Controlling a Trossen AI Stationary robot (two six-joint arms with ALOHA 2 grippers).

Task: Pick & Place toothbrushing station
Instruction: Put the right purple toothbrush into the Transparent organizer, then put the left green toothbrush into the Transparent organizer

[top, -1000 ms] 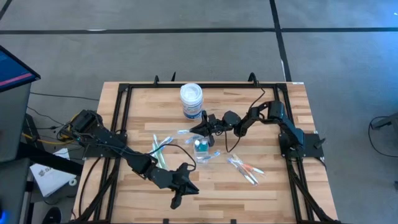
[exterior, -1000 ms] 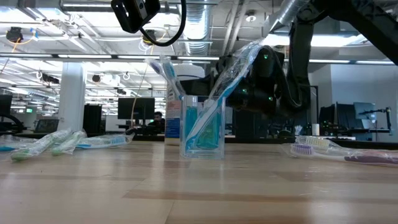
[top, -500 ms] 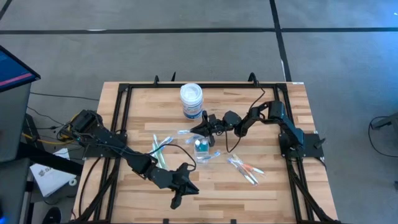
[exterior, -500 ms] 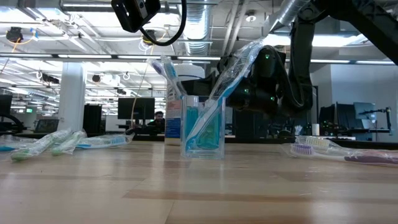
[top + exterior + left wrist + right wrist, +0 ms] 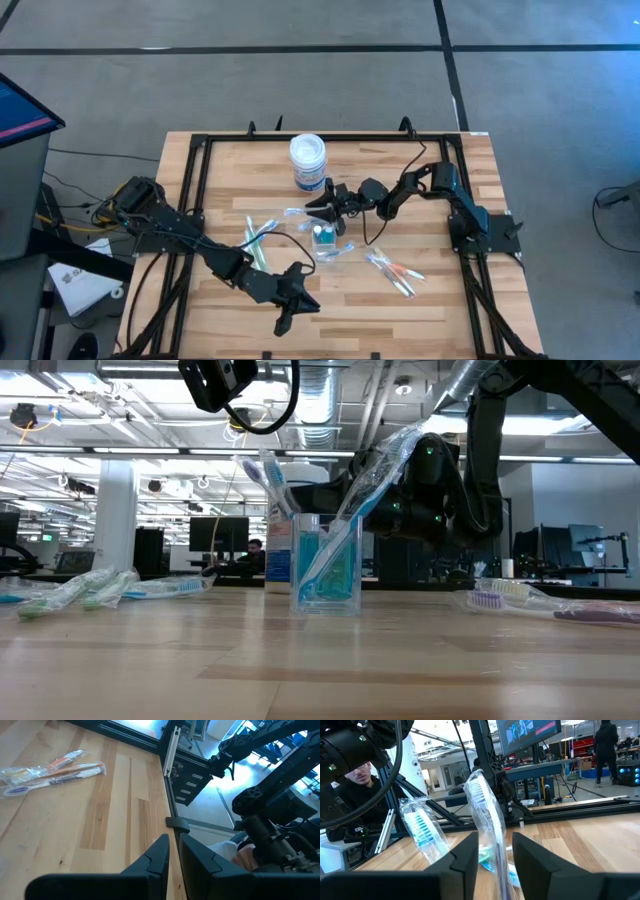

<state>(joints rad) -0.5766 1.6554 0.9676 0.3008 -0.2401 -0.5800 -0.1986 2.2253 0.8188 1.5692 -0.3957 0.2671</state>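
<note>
A small clear cup [image 5: 323,236] stands upright on the table's middle, also seen in the low view [image 5: 327,565]. A wrapped blue toothbrush [image 5: 375,475] leans in it with its head up, and a second wrapped brush [image 5: 270,480] leans the other way. My right gripper [image 5: 322,207] reaches in level from the right. It is open, with the first brush's upper part [image 5: 487,815] between its fingers. My left gripper [image 5: 283,322] hangs over the table's near edge. Its fingers [image 5: 173,857] are a narrow slit apart, with nothing between them. My right gripper has its fingers on either side of the wrapped toothbrush's upper part [image 5: 490,845], level and across the brush. Free space shows beside one finger [image 5: 530,855]. I cannot tell whether the other finger touches the wrapper. The brush's lower end rests in the cup.
A white round jar with a blue label [image 5: 308,160] stands behind the cup. Loose wrapped toothbrushes lie left of the cup [image 5: 258,238] and to its right [image 5: 392,270]. A black frame [image 5: 195,200] borders the tabletop.
My right gripper has opened and let go of the wrapped toothbrush, which stays leaning in the cup. Neither arm has shifted.
</note>
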